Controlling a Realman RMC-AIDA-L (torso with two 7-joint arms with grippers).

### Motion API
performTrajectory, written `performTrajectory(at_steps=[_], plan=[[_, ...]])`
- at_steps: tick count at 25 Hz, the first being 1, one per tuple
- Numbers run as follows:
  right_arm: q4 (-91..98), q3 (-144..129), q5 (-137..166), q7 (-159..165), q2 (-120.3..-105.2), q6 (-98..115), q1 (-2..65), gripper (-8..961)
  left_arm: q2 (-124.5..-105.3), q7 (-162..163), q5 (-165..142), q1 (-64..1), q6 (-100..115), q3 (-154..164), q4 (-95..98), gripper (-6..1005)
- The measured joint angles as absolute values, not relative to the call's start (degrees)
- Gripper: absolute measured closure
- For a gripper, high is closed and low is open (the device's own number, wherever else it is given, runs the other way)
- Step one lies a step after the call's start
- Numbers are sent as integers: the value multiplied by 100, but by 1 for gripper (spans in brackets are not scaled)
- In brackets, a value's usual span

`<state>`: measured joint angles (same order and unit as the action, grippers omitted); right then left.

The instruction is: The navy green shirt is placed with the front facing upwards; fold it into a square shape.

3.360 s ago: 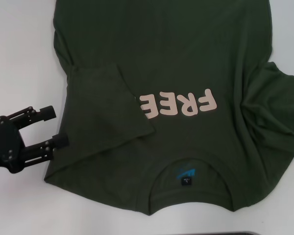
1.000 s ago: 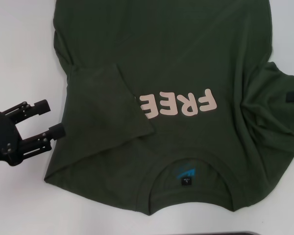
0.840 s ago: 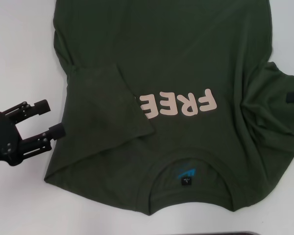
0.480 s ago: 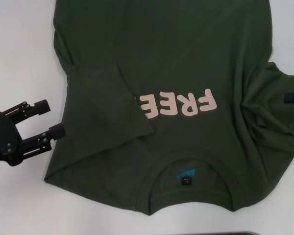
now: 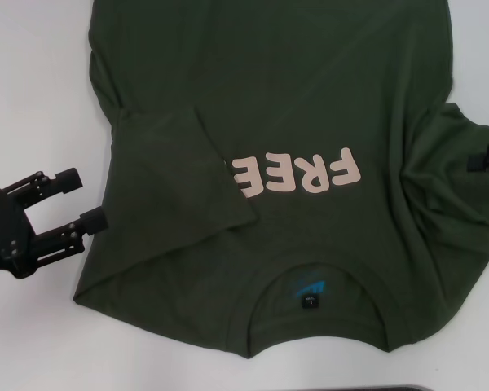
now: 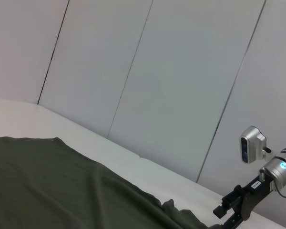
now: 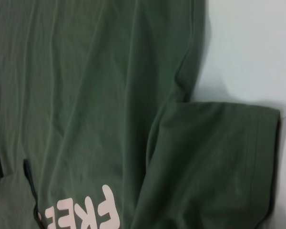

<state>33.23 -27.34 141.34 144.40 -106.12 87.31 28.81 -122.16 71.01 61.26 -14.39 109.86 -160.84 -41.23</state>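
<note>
The navy green shirt (image 5: 310, 98) lies flat on the white table, front up, its collar and small neck label (image 5: 310, 300) toward me. Its left sleeve (image 5: 175, 183) is folded in over the chest and covers the end of the pink letters (image 5: 297, 173). The right sleeve (image 5: 456, 187) lies rumpled and spread out. My left gripper (image 5: 80, 198) is open and empty, just off the shirt's left edge. My right gripper (image 5: 487, 175) shows at the right edge over the right sleeve, open. The right wrist view shows the shirt (image 7: 86, 95) and a sleeve (image 7: 214, 162).
Bare white table (image 5: 33, 81) surrounds the shirt on the left and near side. A dark object (image 5: 407, 388) sits at the near edge. In the left wrist view, grey wall panels (image 6: 171, 86) rise behind the table and the right arm's gripper (image 6: 231, 214) shows.
The right gripper has come into view at the right edge and edged in over the right sleeve. The left gripper has drawn back slightly to the left. The shirt has not moved.
</note>
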Motion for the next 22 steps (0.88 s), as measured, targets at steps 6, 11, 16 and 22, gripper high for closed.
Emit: performTrajectory(at_steps=[6,11,16,22], plan=[[3319,-2677,14100,14440,-10616,8727,2883,100,-12216,7101,6126,-1458,10986,-16084,-4124,216],[3271,-2663,14025,14436,-10619,8732,2885,106,-12216,7101,6126,-1476,10986,-16084,-4122,216],[3269,-2662,13974,14425,-10622,8725,2892,119,-12216,7101,6126,-1484,10986,-16084,-4124,216],[3269,-2663,13920,14372,-10670,8699,2899,134,-12216,7092,6126,-1493,10983,-16084,-4131,216]])
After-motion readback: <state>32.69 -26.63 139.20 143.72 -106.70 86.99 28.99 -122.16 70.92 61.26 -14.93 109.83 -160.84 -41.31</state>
